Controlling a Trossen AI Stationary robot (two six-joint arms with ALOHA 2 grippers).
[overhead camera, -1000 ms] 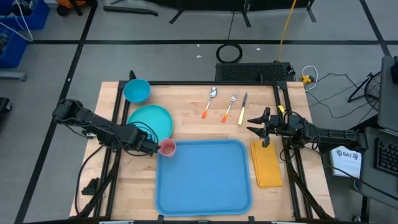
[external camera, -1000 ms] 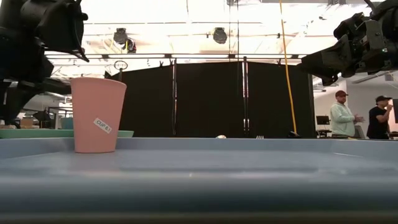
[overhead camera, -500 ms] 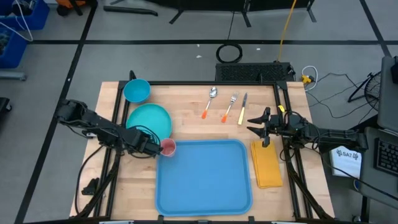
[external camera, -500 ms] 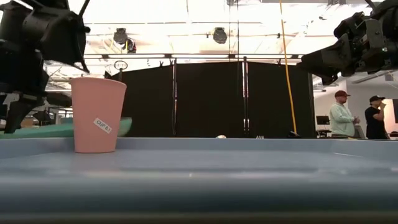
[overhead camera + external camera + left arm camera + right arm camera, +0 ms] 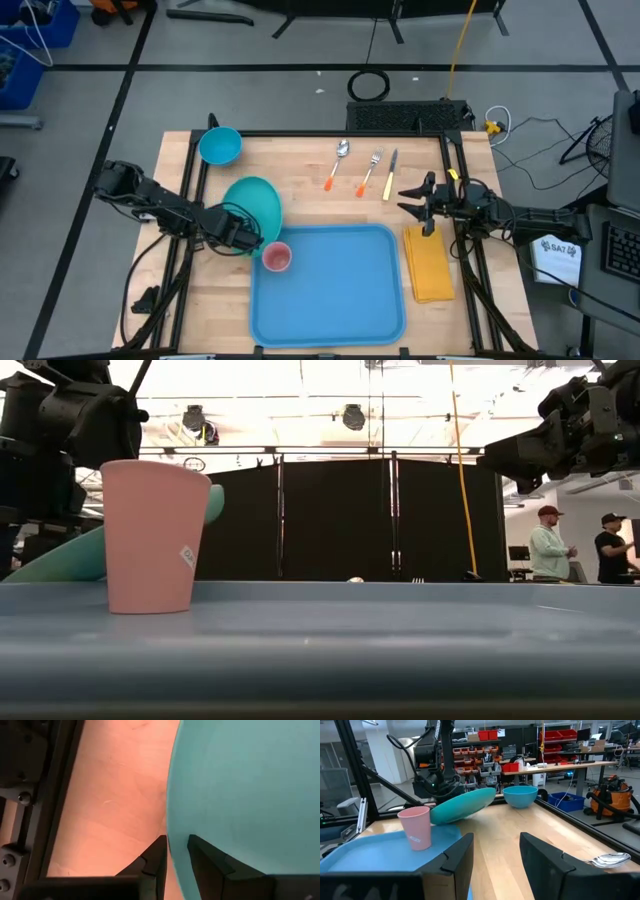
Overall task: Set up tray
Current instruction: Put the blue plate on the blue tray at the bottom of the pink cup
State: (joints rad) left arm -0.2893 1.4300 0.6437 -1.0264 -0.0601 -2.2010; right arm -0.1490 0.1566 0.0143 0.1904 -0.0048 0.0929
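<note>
The light-blue tray [image 5: 340, 300] lies at the table's near middle. A pink cup [image 5: 277, 257] stands upright on it, in its far left corner. Just left of the cup, my left gripper [image 5: 240, 238] is part open around the rim of the round teal plate [image 5: 256, 203], which stands tilted beside the tray's far left corner. My right gripper [image 5: 412, 200] hangs open over the table's right side, above the far end of the yellow napkin [image 5: 430, 265], with nothing between its fingers [image 5: 460, 855]. My left gripper straddles the plate's rim [image 5: 180, 827] at its near left side, one finger [image 5: 156, 857] on each face. The fingers come steeply from above. The plate is tilted: its far right edge [image 5: 490, 792] is raised and its near left edge is low. Whether that edge touches the table I cannot tell.
A blue bowl [image 5: 220, 146] stands at the far left corner. A spoon [image 5: 338, 160], a fork [image 5: 372, 170] and a knife [image 5: 391, 172] lie side by side at the far middle. Black frame rails run along the table's sides. People stand in the room beyond [image 5: 550, 545].
My left gripper has sunk a little and tipped. The plate has gone from lying flat to tilted, its far right edge lifted while the near left edge stayed low. The pink cup has slid along the tray toward the near edge and turned about.
</note>
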